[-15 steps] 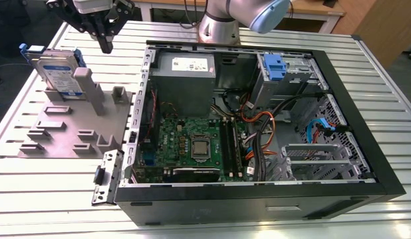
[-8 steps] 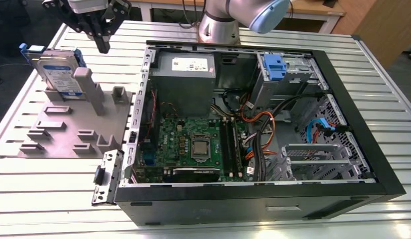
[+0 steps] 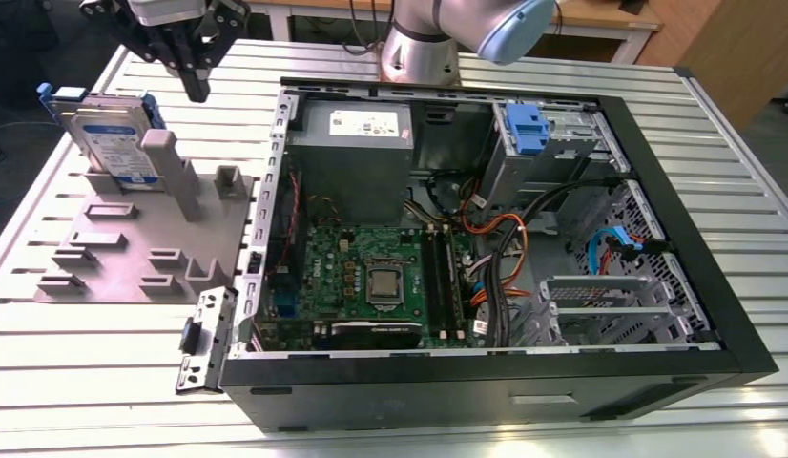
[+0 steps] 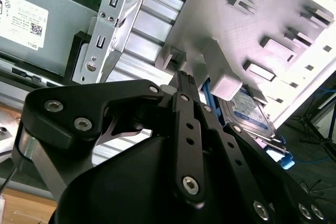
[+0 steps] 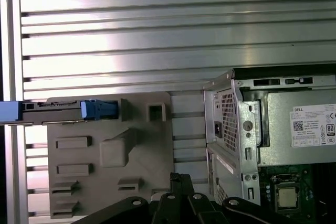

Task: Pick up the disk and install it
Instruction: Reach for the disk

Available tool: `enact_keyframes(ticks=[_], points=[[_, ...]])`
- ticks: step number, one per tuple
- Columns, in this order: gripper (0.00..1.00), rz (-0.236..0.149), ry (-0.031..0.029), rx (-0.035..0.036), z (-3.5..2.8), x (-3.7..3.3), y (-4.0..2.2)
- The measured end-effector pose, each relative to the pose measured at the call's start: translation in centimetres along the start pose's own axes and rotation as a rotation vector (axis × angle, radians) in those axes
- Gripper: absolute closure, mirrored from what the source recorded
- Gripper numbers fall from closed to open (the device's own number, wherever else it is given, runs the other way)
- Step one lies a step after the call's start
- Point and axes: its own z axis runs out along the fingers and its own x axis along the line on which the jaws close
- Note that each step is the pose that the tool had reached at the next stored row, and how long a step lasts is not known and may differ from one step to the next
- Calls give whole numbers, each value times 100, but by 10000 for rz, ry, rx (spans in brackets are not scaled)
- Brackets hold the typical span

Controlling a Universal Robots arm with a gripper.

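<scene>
The disk [image 3: 109, 140] stands on edge in a slot at the far end of the grey holder [image 3: 120, 239], at the exterior view's left. It is silver-grey with a white-and-blue label and a blue bracket. My gripper [image 3: 195, 88] hangs above the table just to the right of the disk, apart from it, between the holder and the open computer case [image 3: 699, 277]. Its fingers are shut with nothing between them. In the first wrist view the disk [image 5: 50, 112] shows edge-on beyond the gripper [image 5: 181, 178]. The second wrist view has the disk [image 4: 247, 109] behind the gripper [image 4: 185, 80].
The case lies open on a slotted aluminium table [image 3: 89, 382]. Inside it are a grey power supply [image 3: 353, 143], a motherboard [image 3: 368, 277] and loose cables. A drive bay with a blue tab [image 3: 527, 129] sits at the case's far right. Upright grey posts [image 3: 177, 176] rise from the holder.
</scene>
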Motion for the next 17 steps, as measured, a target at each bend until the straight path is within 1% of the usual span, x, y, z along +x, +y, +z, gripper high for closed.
enact_keyframes(ticks=[4,8,14,17], points=[[89,0,0,0,0,19,-1],[89,0,0,0,-1,59,-4],[89,0,0,0,-1,154,-7],[89,-1,-1,-1,1,202,19]])
